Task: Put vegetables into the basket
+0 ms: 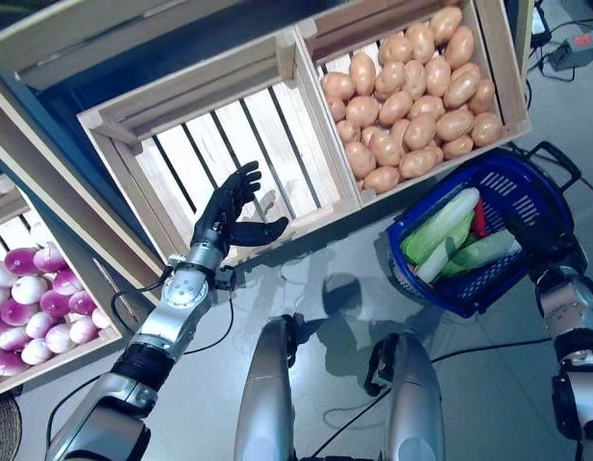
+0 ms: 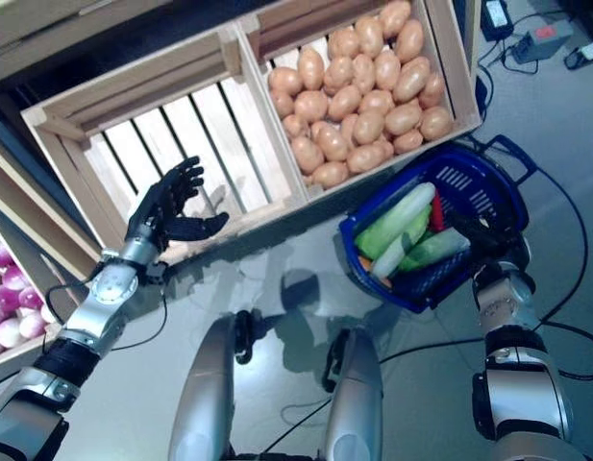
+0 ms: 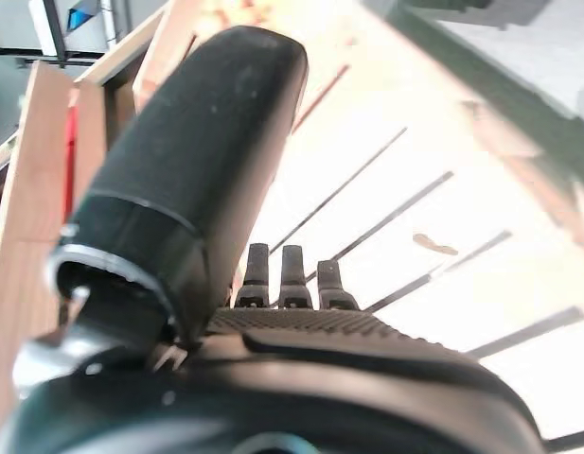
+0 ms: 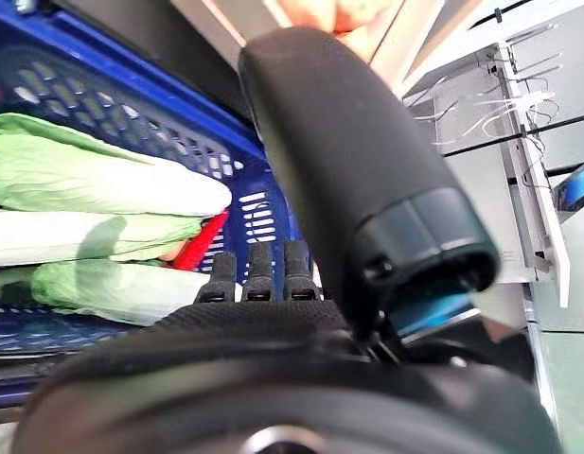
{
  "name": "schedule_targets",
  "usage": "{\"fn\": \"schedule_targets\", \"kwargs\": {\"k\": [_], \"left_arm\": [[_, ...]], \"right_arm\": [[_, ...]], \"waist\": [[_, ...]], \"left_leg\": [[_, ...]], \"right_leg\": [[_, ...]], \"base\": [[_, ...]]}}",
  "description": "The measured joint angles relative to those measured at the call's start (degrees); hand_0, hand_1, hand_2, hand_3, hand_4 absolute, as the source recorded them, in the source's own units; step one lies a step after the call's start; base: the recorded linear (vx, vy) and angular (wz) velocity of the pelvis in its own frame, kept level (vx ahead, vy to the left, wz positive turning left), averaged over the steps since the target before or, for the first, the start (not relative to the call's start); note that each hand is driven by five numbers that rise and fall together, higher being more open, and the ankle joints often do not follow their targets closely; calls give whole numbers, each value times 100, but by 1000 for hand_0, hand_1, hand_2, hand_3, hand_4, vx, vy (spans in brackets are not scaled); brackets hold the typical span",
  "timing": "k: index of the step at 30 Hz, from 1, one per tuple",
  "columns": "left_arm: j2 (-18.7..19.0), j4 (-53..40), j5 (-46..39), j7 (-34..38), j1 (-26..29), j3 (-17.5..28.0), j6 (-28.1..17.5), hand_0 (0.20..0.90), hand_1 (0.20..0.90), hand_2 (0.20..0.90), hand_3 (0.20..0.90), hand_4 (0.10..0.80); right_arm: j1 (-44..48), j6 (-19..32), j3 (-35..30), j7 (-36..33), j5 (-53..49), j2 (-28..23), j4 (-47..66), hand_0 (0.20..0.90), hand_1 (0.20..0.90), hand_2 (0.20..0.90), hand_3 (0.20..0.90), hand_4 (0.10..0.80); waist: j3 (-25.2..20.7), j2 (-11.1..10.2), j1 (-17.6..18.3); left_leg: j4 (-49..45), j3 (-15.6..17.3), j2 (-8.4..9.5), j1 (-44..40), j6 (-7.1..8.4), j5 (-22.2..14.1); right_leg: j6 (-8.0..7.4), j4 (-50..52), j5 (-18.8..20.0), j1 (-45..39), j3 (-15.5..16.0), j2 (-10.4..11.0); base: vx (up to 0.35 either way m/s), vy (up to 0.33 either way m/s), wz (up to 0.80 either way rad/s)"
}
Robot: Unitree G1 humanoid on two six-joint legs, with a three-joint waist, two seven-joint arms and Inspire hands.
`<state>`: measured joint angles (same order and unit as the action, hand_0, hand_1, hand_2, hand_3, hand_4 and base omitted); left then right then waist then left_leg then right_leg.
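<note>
A blue plastic basket stands at the right, beside the crates. It holds long pale-green leafy vegetables, a green one and a red piece. My right hand is at the basket's near rim, thumb and fingers open, not gripping it. In the right wrist view the greens lie just past the hand. My left hand is open with fingers spread over the front edge of an empty slatted wooden crate and holds nothing. The left wrist view shows bare slats.
A wooden crate heaped with potatoes stands right of the empty one, just above the basket. A crate of purple-and-white round vegetables sits at the far left. A power strip lies on the grey floor at the top right.
</note>
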<state>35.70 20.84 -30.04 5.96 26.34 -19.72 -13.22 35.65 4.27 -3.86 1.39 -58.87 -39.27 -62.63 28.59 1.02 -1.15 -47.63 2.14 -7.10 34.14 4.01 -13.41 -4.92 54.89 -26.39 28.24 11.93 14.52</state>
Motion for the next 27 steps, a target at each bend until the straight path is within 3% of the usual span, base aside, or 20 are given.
{"fn": "schedule_targets", "kwargs": {"k": [2,3,7,9,12,17,21,27], "left_arm": [[-13,0,1,-63,-153,97,1,900,900,900,900,800],[-21,-1,1,-85,-282,113,2,900,900,900,900,800],[-244,5,44,-235,-624,375,8,900,900,900,900,800],[-472,8,217,-291,-927,513,9,900,900,900,900,800],[-652,87,608,-320,-1572,662,5,900,900,900,900,800],[-899,504,843,-333,-2490,755,-13,900,900,900,900,800],[-1250,995,849,-395,-2873,754,-16,900,900,900,900,800],[-1520,1482,957,-445,-3123,411,-259,900,900,900,900,800]], "right_arm": [[-216,4,6,-1,22,287,108,900,900,900,900,800],[-426,3,45,11,42,461,274,900,900,900,900,800],[-1235,67,260,136,274,1045,1186,900,900,900,900,800],[-1726,80,326,243,273,1395,1520,900,900,900,900,800],[-2458,124,558,476,216,2043,1878,900,900,900,900,800],[-3436,126,1246,729,196,2929,2453,900,900,900,900,800],[-3795,-13,1501,761,-49,3242,2514,900,900,900,900,800],[-4236,-354,1584,760,-744,3344,2434,900,900,900,900,800]], "waist": [[-116,-140,-5],[-392,-193,-6],[-792,-298,2],[-1158,-336,14],[-1713,-413,24],[-2189,-407,151],[-2355,-343,319],[-2531,-285,372]], "left_leg": [[595,100,-16,-586,15,121],[803,150,-40,-667,18,158],[1625,314,-97,-1515,20,295],[2073,415,-86,-1894,-6,362],[2892,602,-58,-2562,-8,561],[3908,857,59,-3322,-21,829],[4764,1011,173,-3772,-60,1190],[5207,1252,227,-4102,-61,1370]], "right_leg": [[-35,-605,161,-529,1,-106],[-57,-851,240,-602,-3,-168],[-132,-1919,568,-1463,6,-364],[-218,-2541,745,-1879,-31,-441],[-230,-3577,1135,-2542,-77,-574],[-256,-4575,1550,-3114,-227,-602],[-352,-5128,1862,-3325,-254,-593],[-458,-5397,1962,-3452,-397,-598]], "base": [[180,6,-8],[156,24,-18],[139,31,-14],[191,53,-11],[107,54,-18],[70,59,-24],[11,35,-21],[20,21,-20]]}}
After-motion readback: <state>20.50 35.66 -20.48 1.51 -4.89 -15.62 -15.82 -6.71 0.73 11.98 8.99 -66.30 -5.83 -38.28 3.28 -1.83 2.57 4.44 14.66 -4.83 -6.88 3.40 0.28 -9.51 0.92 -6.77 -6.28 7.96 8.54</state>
